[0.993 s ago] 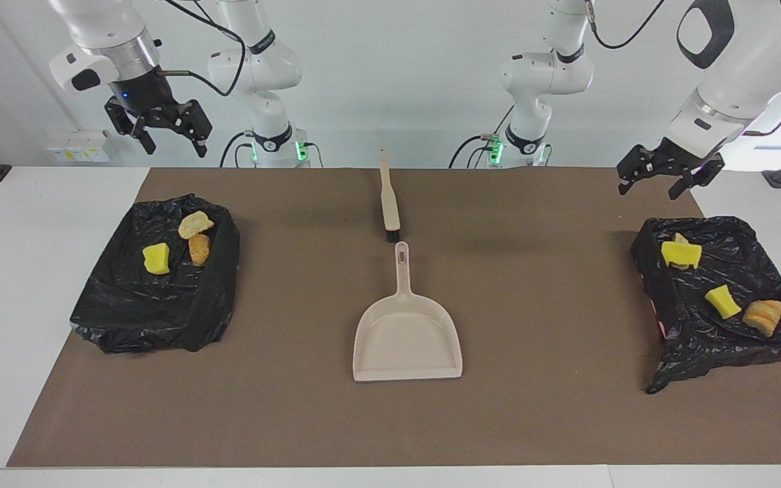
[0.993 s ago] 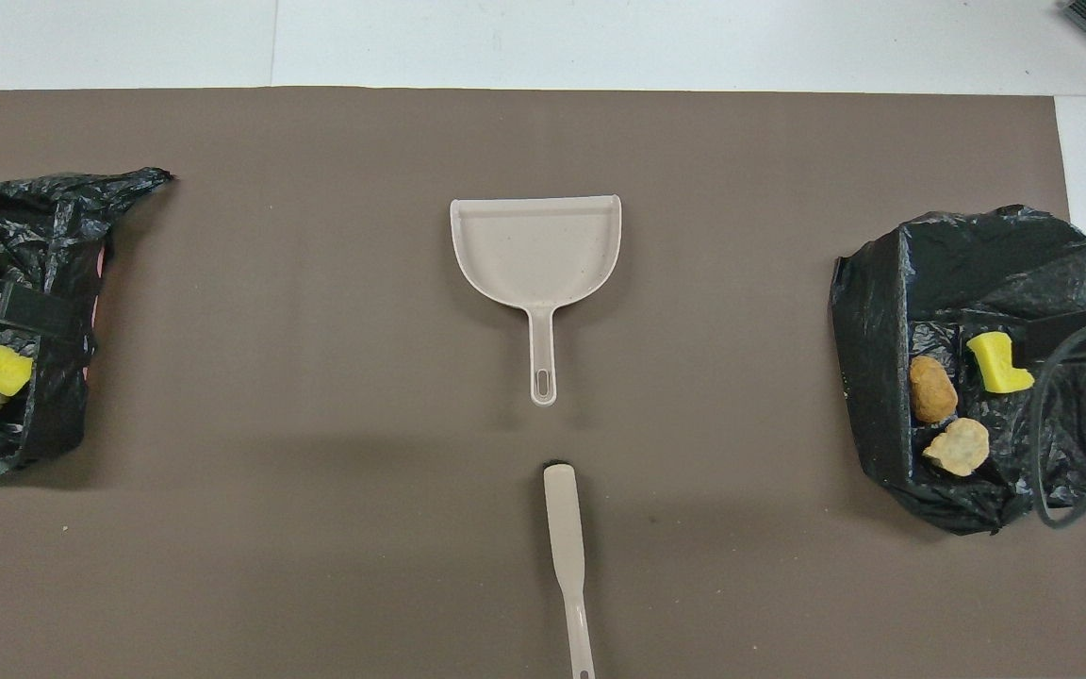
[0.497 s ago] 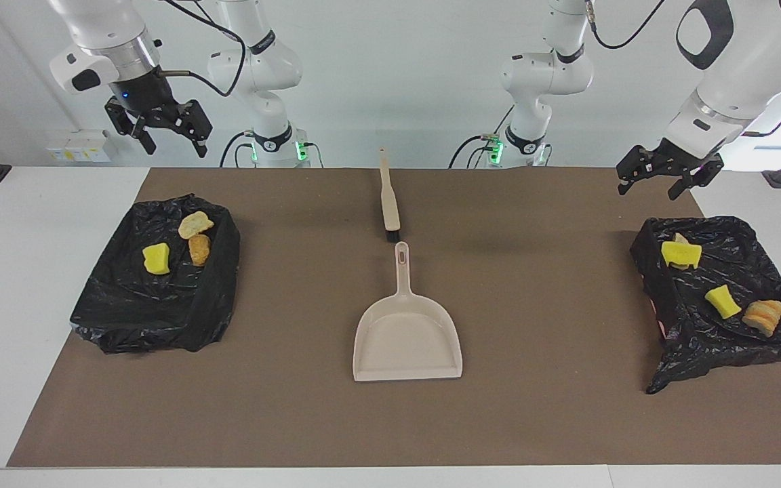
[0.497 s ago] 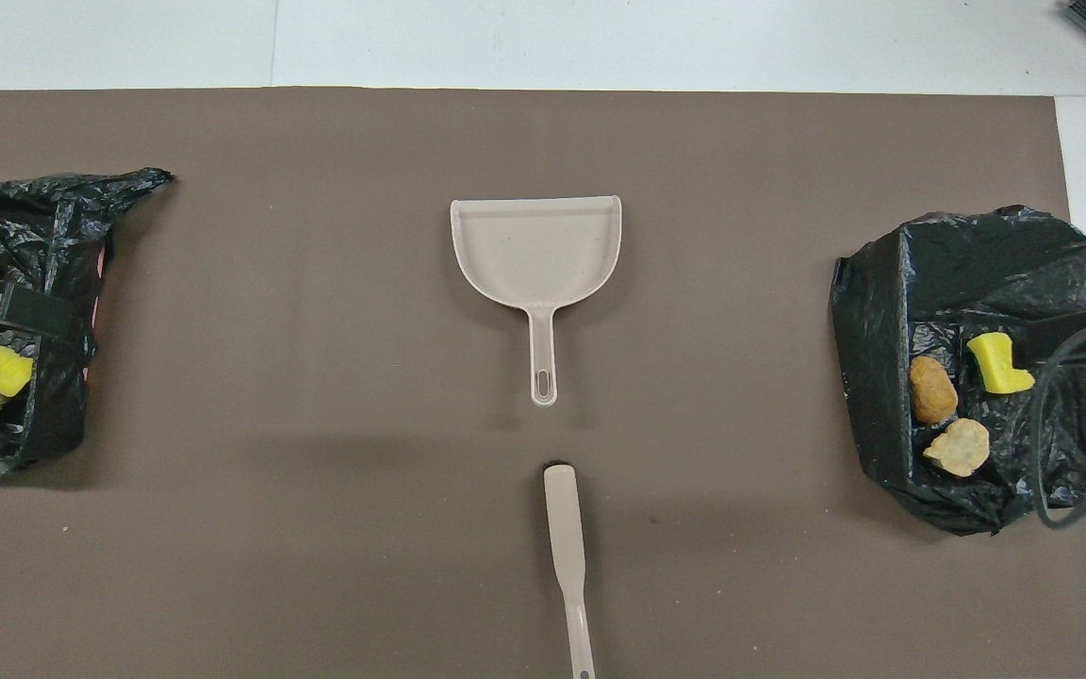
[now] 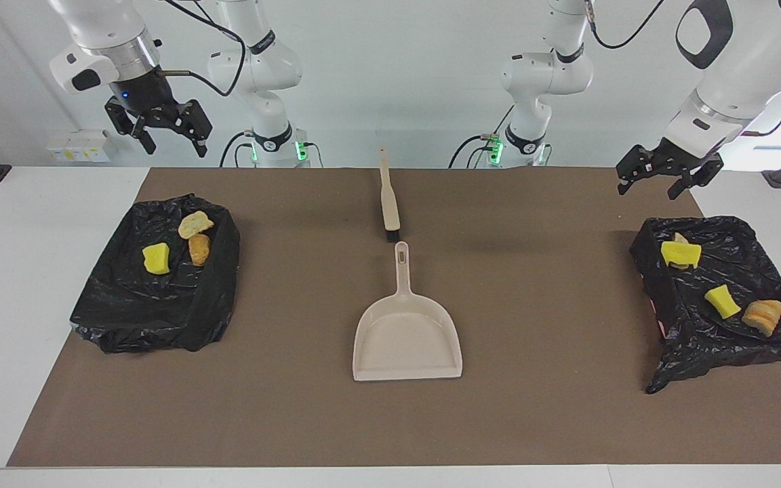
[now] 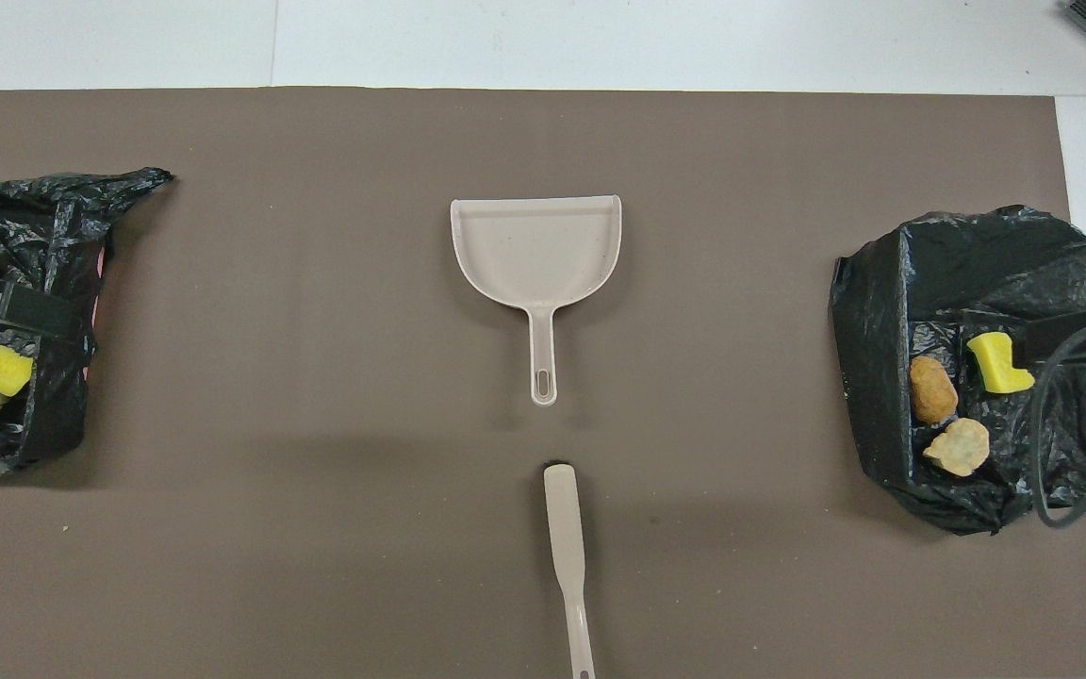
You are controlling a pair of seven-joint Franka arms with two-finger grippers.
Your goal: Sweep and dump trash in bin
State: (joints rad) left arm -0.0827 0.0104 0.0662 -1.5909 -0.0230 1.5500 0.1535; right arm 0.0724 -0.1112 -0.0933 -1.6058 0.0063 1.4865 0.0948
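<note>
All the trash (image 5: 156, 259) lies in two black-lined bins: one (image 5: 119, 312) at the right arm's end of the surface (image 5: 553, 420), one (image 5: 763, 346) at the left arm's end. The dustpan (image 5: 407, 339) and brush (image 5: 388, 203) lie mid-surface. The right gripper (image 5: 170, 139) and left gripper (image 5: 653, 183) hang above their bins, fingers spread, holding nothing.

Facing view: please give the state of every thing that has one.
Dustpan: flat on mat, empty.
Brush: lying flat, not held.
Bin at right arm's end: holds three trash pieces.
Bin at left arm's end: holds four.
Right gripper: open, raised.
Left gripper: open, raised.
</note>
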